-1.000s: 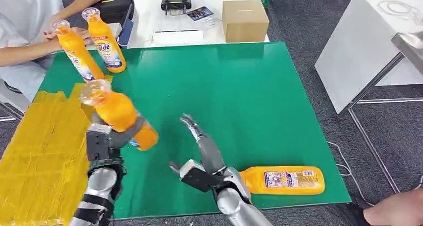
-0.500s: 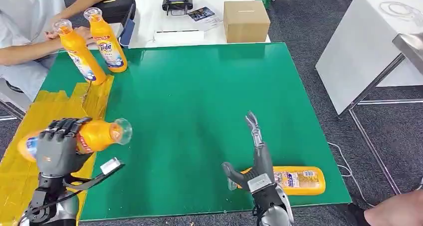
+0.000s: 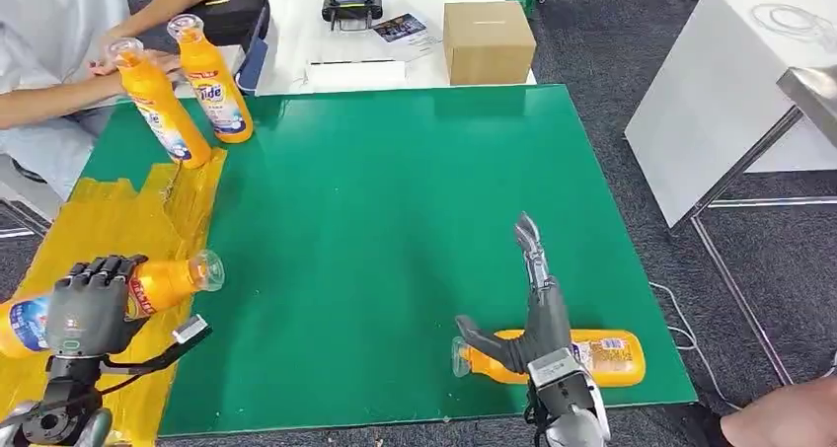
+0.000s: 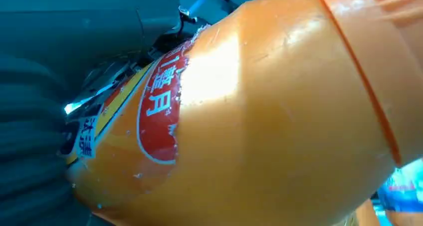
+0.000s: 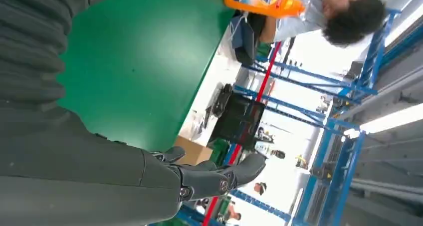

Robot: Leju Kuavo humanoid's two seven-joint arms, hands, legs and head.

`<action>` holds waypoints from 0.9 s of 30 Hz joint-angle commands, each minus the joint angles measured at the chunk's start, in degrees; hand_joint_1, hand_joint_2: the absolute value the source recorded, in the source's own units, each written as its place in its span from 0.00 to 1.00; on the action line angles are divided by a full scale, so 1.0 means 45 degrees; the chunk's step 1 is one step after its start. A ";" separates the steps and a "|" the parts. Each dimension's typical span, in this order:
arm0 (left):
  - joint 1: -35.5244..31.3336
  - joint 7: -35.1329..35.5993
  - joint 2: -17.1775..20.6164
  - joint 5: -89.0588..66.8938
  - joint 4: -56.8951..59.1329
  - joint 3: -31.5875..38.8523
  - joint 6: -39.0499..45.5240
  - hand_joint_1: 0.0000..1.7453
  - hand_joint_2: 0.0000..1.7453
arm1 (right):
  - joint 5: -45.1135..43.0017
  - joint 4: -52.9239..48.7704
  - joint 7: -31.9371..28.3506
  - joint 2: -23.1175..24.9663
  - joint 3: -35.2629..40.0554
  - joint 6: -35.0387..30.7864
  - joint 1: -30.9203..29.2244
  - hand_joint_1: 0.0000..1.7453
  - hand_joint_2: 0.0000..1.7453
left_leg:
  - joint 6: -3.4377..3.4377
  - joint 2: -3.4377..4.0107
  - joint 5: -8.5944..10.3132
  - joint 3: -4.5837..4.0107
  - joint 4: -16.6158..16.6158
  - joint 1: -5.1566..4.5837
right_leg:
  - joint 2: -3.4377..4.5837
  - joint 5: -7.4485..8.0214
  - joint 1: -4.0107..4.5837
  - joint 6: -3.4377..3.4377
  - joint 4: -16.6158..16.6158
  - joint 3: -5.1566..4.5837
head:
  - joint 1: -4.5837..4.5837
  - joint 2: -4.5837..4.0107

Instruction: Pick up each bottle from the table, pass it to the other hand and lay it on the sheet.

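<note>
The left hand [image 3: 87, 307] is grasping an orange bottle [image 3: 148, 287] above the yellow sheet [image 3: 89, 240]; releasing it tilted risks rolling. The right hand [image 3: 528, 314], fingers spread, is hovering over another bottle [image 3: 592, 356].

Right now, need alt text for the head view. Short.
The robot's left hand holds an orange bottle lying sideways over the yellow sheet, while its open right hand hovers above another orange bottle lying on the green table. A seated person is behind two upright bottles at the far left.
</note>
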 commanded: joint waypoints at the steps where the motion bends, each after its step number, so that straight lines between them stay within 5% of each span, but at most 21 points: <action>1: -0.2644 0.1948 0.1608 0.0002 0.4843 -0.5138 0.0000 1.00 1.00 | -0.0311 0.0545 -0.0158 -0.0460 -0.0027 0.0123 -0.0802 0.00 1.00 | 0.0002 -0.0038 0.0003 0.0041 -0.0019 -0.0005 | -0.0045 -0.0012 -0.0001 -0.0010 -0.0016 0.0049 | -0.0005 0.0000; 5: -0.3811 -0.2199 -0.0346 0.0769 0.7795 -0.2295 0.0000 1.00 1.00 | -0.0609 0.0860 -0.0076 -0.0442 -0.0092 0.0324 -0.1152 0.00 1.00 | 0.0003 -0.0033 0.0008 0.0074 -0.0037 -0.0012 | -0.0035 -0.0002 -0.0003 -0.0012 -0.0032 0.0080 | -0.0005 0.0000; 19: -0.4158 -0.4608 -0.1997 0.1138 0.9164 0.0155 0.0000 1.00 1.00 | -0.0713 0.1214 -0.0058 -0.0278 -0.0238 0.0584 -0.1373 0.00 1.00 | 0.0007 -0.0034 -0.0004 0.0094 -0.0021 -0.0009 | -0.0036 -0.0007 0.0009 -0.0004 -0.0026 0.0116 | -0.0010 0.0000; 20: -0.4182 -0.4624 -0.2014 0.1055 0.9174 0.0215 0.0000 0.87 1.00 | -0.0706 0.1280 -0.0051 -0.0272 -0.0226 0.0607 -0.1425 0.00 1.00 | 0.0005 -0.0039 0.0002 0.0079 -0.0019 -0.0006 | -0.0038 -0.0001 0.0011 -0.0002 -0.0025 0.0102 | 0.0000 0.0000; 21: -0.4183 -0.4652 -0.2030 0.1010 0.9167 0.0287 0.0000 0.87 1.00 | -0.0701 0.1317 -0.0049 -0.0263 -0.0221 0.0615 -0.1455 0.00 1.00 | 0.0003 -0.0034 0.0006 0.0066 -0.0015 -0.0009 | -0.0032 0.0002 0.0007 0.0000 -0.0015 0.0081 | -0.0005 0.0000; 22: -0.4183 -0.4652 -0.2030 0.1010 0.9167 0.0287 0.0000 0.33 1.00 | -0.0701 0.1317 -0.0049 -0.0263 -0.0221 0.0615 -0.1455 0.00 1.00 | 0.0007 -0.0031 -0.0003 0.0098 -0.0017 -0.0005 | -0.0033 -0.0004 0.0013 -0.0005 -0.0024 0.0120 | -0.0005 0.0000; 23: -0.4152 -0.4734 -0.2086 0.0970 0.9033 0.0494 0.0000 0.00 1.00 | -0.0695 0.1375 -0.0045 -0.0242 -0.0208 0.0624 -0.1507 0.00 1.00 | 0.0007 -0.0031 -0.0001 0.0096 -0.0016 -0.0005 | -0.0033 -0.0002 0.0012 -0.0003 -0.0022 0.0115 | -0.0005 0.0000; 27: -0.4182 -0.4991 -0.2257 0.0994 0.8981 0.0913 0.0000 0.00 1.00 | -0.0637 0.1472 -0.0005 -0.0285 -0.0190 0.0674 -0.1573 0.00 1.00 | 0.0006 -0.0021 -0.0006 0.0117 -0.0013 -0.0001 | -0.0025 -0.0003 0.0017 -0.0004 -0.0024 0.0137 | 0.0000 0.0000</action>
